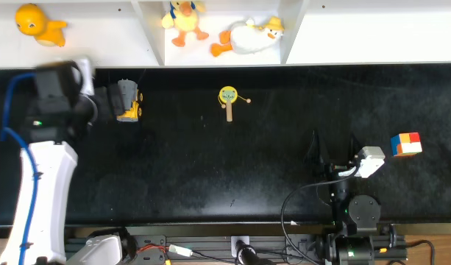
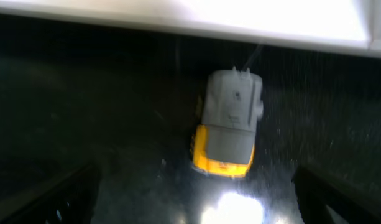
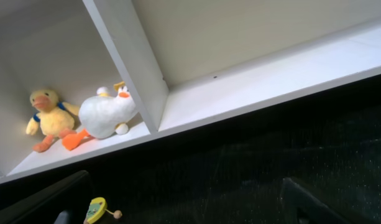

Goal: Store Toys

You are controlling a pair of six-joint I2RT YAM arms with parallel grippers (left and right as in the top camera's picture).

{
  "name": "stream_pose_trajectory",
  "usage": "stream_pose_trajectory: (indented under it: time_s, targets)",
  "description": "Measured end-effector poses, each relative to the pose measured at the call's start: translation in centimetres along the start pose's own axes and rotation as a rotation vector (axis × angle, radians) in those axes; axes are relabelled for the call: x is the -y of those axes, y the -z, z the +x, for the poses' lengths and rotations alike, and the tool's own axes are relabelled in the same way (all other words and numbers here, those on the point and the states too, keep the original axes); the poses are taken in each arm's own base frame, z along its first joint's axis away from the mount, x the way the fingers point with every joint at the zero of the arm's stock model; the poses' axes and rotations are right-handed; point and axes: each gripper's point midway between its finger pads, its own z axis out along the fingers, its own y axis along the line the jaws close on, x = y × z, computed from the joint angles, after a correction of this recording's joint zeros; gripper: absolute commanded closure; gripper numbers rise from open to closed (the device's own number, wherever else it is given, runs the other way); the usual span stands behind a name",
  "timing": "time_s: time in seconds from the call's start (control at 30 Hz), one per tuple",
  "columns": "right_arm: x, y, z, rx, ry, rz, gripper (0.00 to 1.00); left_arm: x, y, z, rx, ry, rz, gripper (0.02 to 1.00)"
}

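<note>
The left claw [image 2: 190,202] gapes wide, empty, the toy truck [image 2: 229,124] on the counter [image 1: 210,177] just ahead, near the shelf [image 2: 240,18]. The right claw [image 3: 178,205] is equally open and empty; the top view adds a coloured cube [image 1: 406,144] nearby.

Toy truck [image 1: 127,101], rattle [image 1: 229,99] and cube [image 1: 405,144] lie on black table [image 1: 210,169], plush ducks [image 1: 185,20] shelved

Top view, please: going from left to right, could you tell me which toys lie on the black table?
yellow and grey toy truck → yellow rattle drum on its stick → multicoloured cube
</note>
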Motion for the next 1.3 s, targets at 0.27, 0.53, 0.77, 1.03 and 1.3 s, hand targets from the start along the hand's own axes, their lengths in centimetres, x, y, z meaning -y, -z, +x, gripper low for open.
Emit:
stream_pose_trajectory:
  time_s: [0.27, 0.53, 0.77, 1.03, 1.3]
  targets:
    - [0.0, 0.0, 0.0, 0.000, 0.000, 0.000, 0.005, 0.5, -2.5, 1.4, 0.032, -0.001, 0.006, 0.020]
    - [0.0, 0.0, 0.0, 0.000, 0.000, 0.001, 0.007, 0.9, -6.4, 2.6, -0.022, -0.002, 0.024, 0.020]
    - [0.0, 0.0, 0.0, 0.000, 0.000, 0.000, 0.005, 1.2, -9.3, 4.5, -0.099, -0.002, 0.043, 0.020]
    - [0.0, 0.0, 0.0, 0.000, 0.000, 0.000, 0.005, 1.3, -9.8, 4.6, -0.103, -0.002, 0.047, 0.023]
    - [0.0, 0.0, 0.0, 0.000, 0.000, 0.000, 0.005, 1.3, -10.0, 4.5, -0.100, -0.002, 0.048, 0.040]
